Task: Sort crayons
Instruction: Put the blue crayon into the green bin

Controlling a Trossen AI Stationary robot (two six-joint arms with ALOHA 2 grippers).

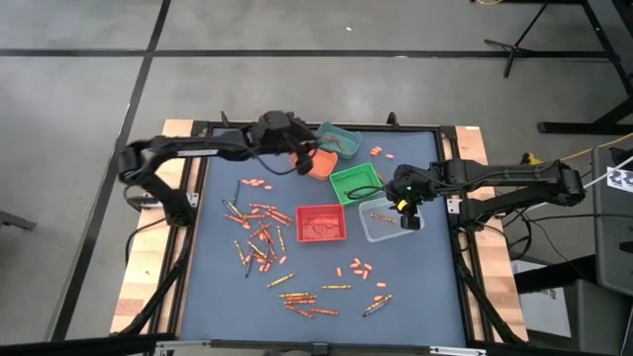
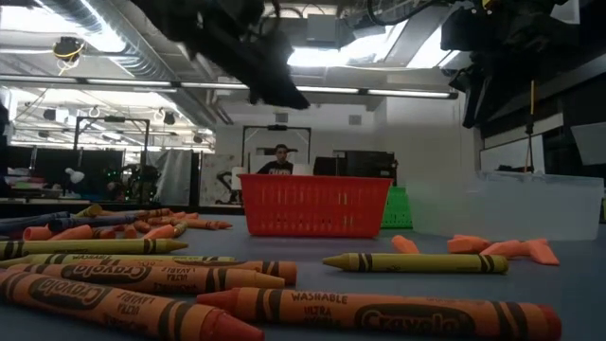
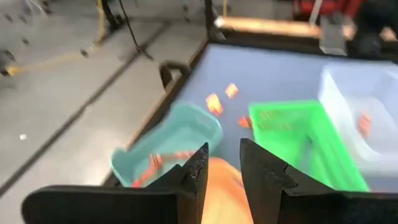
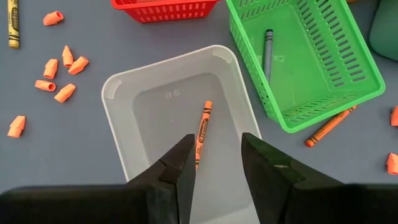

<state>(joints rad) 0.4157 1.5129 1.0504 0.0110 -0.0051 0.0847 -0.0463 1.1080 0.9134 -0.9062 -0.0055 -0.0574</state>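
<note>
Many crayons (image 1: 259, 232), mostly orange-red, lie loose on the blue mat; the low view shows them close up (image 2: 142, 275). My left gripper (image 1: 302, 158) is open and holds nothing above the orange bin (image 1: 321, 164), next to the teal bin (image 1: 339, 141). In the left wrist view (image 3: 219, 180) the orange bin (image 3: 227, 186) shows between its fingers. My right gripper (image 1: 404, 203) is open and empty above the clear bin (image 1: 381, 220). One orange crayon (image 4: 202, 127) lies flat on that bin's floor, just ahead of the fingers (image 4: 214, 165).
A red bin (image 1: 321, 222) and a green bin (image 1: 356, 185) stand mid-table; a grey crayon (image 4: 268, 53) lies in the green one. The teal bin (image 3: 174, 140) holds orange crayons. Orange stubs (image 1: 361, 267) are scattered at the front. A person (image 2: 279, 161) stands far behind.
</note>
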